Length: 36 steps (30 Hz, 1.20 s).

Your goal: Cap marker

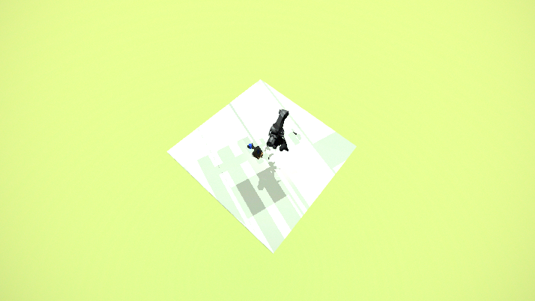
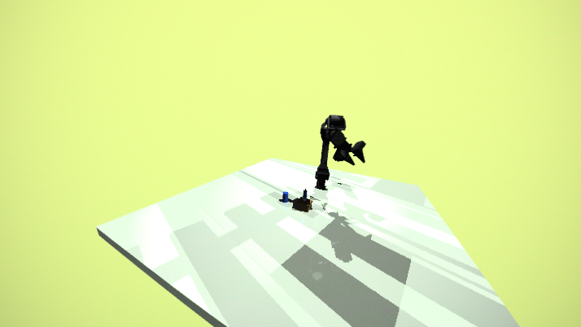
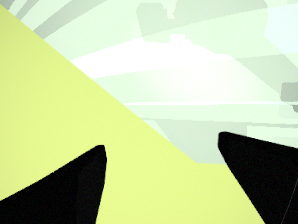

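The blue cap stands upright on the table, just left of the holder block. The brown holder block sits in shadow on the table. The slim, dark blue marker stands upright in the block, its pointed top uncovered. My gripper is open, with nothing between its fingers. It hangs high above the table, well up and to the right of the block in the exterior view, and points downward at a slant. The cap, marker and block do not show in the wrist view.
The pale table has grey and white patches of light and shadow. The black arm rises from its base behind and to the right of the block. A table edge crosses the wrist view.
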Each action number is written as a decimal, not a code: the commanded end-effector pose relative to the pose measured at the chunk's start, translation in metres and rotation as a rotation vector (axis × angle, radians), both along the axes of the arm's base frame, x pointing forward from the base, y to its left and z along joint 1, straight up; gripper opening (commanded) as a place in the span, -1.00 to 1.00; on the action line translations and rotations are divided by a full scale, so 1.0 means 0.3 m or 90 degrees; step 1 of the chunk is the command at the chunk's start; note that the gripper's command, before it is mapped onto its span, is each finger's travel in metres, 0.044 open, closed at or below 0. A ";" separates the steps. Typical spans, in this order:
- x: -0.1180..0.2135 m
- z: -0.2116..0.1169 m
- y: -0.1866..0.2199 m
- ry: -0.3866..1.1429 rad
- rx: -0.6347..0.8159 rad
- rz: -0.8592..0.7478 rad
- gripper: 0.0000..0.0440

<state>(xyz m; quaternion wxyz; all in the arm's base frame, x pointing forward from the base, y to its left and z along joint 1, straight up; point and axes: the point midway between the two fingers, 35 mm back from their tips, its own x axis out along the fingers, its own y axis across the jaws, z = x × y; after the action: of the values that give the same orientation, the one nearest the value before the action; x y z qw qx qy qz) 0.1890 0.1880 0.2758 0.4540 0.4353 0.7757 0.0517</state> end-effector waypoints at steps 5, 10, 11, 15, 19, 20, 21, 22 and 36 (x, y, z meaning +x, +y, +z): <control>0.064 -0.013 -0.054 -0.029 -0.011 -0.022 0.48; 0.107 -0.020 -0.096 -0.048 -0.020 -0.040 0.48; 0.115 -0.022 -0.104 -0.052 -0.022 -0.044 0.48; 0.147 -0.028 -0.140 -0.066 -0.031 -0.058 0.48; 0.177 -0.035 -0.177 -0.080 -0.040 -0.071 0.48; 0.184 -0.036 -0.186 -0.083 -0.043 -0.074 0.48; 0.191 -0.038 -0.196 -0.086 -0.046 -0.078 0.48; 0.198 -0.040 -0.205 -0.089 -0.048 -0.081 0.48; 0.282 -0.066 -0.346 -0.127 -0.094 -0.121 0.47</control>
<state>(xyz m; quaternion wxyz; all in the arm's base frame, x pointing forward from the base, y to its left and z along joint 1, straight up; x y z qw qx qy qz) 0.2707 0.0902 0.2581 0.5575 0.4682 0.6855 -0.0011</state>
